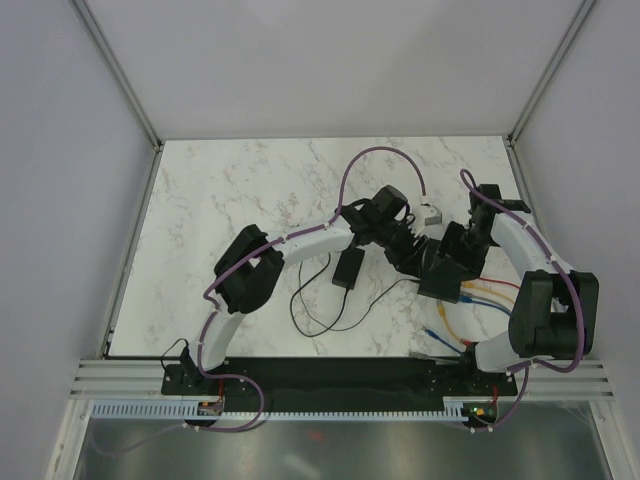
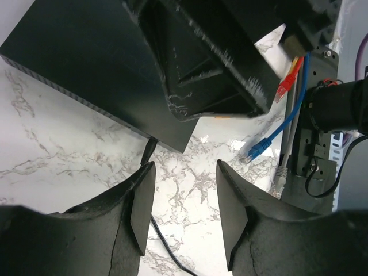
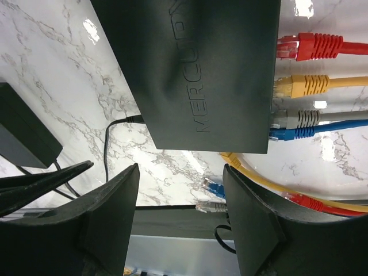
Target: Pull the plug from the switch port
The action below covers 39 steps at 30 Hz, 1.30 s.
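Note:
The switch (image 3: pixel 207 69) is a flat black box marked MERCURY on the marble table; it also shows in the top view (image 1: pixel 440 283) and the left wrist view (image 2: pixel 80 63). Red (image 3: pixel 310 46), yellow (image 3: pixel 305 86), grey (image 3: pixel 299 119) and blue (image 3: pixel 293 133) plugs sit in its socket edge. A thin black power cord (image 3: pixel 118 121) enters the opposite edge. My right gripper (image 3: pixel 181 207) is open and empty above the switch's near end. My left gripper (image 2: pixel 184 201) is open and empty over bare marble just beside the switch's corner, near the cord (image 2: pixel 148 150).
A black power brick (image 1: pixel 349 268) lies left of the switch, also in the right wrist view (image 3: pixel 23 135). Loose blue (image 2: pixel 256 150) and grey (image 2: pixel 280 172) cable ends lie near the table's front edge. Coloured cables (image 1: pixel 485 292) trail right of the switch.

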{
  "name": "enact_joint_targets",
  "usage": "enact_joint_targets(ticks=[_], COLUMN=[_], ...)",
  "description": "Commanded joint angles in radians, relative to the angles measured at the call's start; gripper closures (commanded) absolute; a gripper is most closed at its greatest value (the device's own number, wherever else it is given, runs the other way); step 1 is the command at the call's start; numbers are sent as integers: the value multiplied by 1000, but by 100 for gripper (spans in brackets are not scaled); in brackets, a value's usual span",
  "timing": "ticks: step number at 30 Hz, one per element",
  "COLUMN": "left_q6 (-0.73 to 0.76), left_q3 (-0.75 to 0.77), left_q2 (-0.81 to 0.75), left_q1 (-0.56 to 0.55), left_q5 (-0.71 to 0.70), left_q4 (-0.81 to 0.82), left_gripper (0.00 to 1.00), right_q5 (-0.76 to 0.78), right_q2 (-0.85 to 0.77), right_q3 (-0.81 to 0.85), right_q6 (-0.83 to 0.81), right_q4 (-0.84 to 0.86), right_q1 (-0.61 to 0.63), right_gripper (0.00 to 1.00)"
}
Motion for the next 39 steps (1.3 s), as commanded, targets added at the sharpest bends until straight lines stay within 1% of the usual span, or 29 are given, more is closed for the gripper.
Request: enact_joint_targets(ticks=[1, 2, 3, 5, 6, 10, 16, 17, 21, 29, 33, 39], left_q6=[78, 107, 168, 224, 279, 356, 396, 402, 422, 505, 520, 554], left_q3=[-48, -97, -120, -160, -163, -173, -185, -179, -171, -222, -228, -243], left_q2=[-49, -60, -81, -91, -88, -71, -54, -51, -32, -38, -28, -25], left_q1=[0, 0, -2, 1, 1, 1, -9, -12, -29, -77, -78, -78], left_q5=[-25, -30, -36, -34, -28, -7, -63, -68, -85, -148, -200, -251], left_q4=[80, 123, 145, 174, 177, 212, 281, 281, 285, 315, 318, 354], left_gripper=[45, 45, 45, 45, 45, 45, 47, 48, 55, 59, 63, 64], right_q5=[-46, -57, -63, -68, -65, -80, -88, -92, -102, -129, -137, -145], right_q2=[-23, -21, -20, -18, -17, 3, 42, 51, 68, 114, 137, 155], right_q3=[-7, -5, -4, 1, 7, 22, 57, 62, 77, 88, 113, 153], right_q6=[31, 35, 42, 50, 59, 84, 122, 122, 125, 117, 120, 111], right_q4=[-13, -11, -14, -20, -33, -51, -50, -50, -37, -11, -7, -11], right_q1=[-27, -31, -33, -39, -42, -74, -78, -78, -78, -79, -78, -87], right_gripper=[32, 32, 32, 32, 32, 34, 38, 40, 41, 41, 41, 42])
